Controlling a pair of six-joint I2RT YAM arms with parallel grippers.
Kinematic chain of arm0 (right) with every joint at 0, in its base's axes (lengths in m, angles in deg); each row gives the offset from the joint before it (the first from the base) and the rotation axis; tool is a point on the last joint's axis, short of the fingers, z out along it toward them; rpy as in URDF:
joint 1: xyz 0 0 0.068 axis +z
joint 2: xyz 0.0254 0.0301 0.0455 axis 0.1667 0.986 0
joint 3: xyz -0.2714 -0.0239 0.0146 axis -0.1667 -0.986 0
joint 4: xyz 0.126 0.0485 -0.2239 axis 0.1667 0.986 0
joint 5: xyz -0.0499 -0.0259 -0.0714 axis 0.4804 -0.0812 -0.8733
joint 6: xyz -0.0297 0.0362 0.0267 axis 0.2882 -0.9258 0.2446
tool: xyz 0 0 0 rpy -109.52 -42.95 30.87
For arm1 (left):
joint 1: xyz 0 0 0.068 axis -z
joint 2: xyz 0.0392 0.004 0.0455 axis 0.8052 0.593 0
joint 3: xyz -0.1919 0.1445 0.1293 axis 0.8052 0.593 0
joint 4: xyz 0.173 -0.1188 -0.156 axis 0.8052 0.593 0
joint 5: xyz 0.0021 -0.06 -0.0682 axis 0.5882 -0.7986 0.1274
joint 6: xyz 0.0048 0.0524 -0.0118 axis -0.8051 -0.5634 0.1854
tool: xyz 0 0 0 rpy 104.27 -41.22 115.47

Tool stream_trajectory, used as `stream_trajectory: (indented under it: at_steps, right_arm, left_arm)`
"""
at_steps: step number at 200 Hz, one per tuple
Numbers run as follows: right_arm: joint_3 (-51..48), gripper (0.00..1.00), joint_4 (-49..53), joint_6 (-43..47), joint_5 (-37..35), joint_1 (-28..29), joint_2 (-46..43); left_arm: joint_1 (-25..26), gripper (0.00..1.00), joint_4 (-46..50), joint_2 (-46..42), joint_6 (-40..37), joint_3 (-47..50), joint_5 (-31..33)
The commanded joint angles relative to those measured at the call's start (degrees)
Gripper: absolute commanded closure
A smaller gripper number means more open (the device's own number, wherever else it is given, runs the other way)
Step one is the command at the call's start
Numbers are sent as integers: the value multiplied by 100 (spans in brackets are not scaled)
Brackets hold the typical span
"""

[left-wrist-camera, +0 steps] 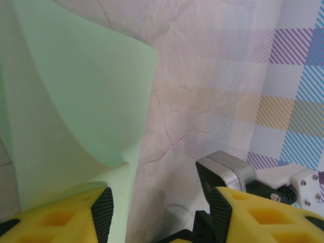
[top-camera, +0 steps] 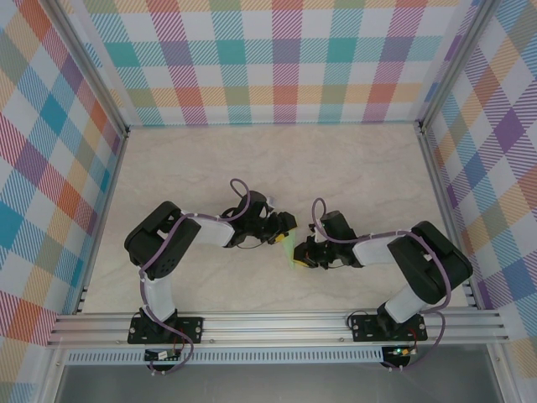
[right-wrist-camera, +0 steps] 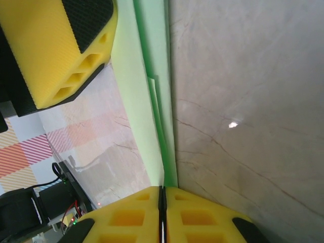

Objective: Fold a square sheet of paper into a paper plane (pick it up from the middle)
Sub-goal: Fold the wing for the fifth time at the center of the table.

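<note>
Fig.: my R gripper [right-wrist-camera: 162, 196] clamps edge of creased pale mint-green paper sheet [left-wrist-camera: 76, 101]; my L gripper [left-wrist-camera: 161, 215], jaws apart, gripping nothing, just beside sheet.

A robotics lab test cell: pale marble-patterned tabletop [top-camera: 336, 168], walled by pastel plaid panels [top-camera: 285, 59] on silver aluminium frame rails [top-camera: 277, 323], with a black left robot arm [top-camera: 164, 239] and right robot arm [top-camera: 428, 260] bolted on.

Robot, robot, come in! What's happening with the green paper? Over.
Right gripper shut on thin pale mint-green folded paper sheet. Left gripper open beside the paper. Nothing else near the grippers. Over.
</note>
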Motion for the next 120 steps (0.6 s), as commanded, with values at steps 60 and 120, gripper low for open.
stream_trajectory:
  at_steps: [60, 120]
  right_arm:
    - [115, 85, 830, 305, 429, 73, -394]
    - [195, 84, 957, 331, 431, 85, -443]
  left_arm:
    - [57, 44, 389, 190, -87, -82, 83]
    - [66, 44, 401, 196, -82, -117, 68]
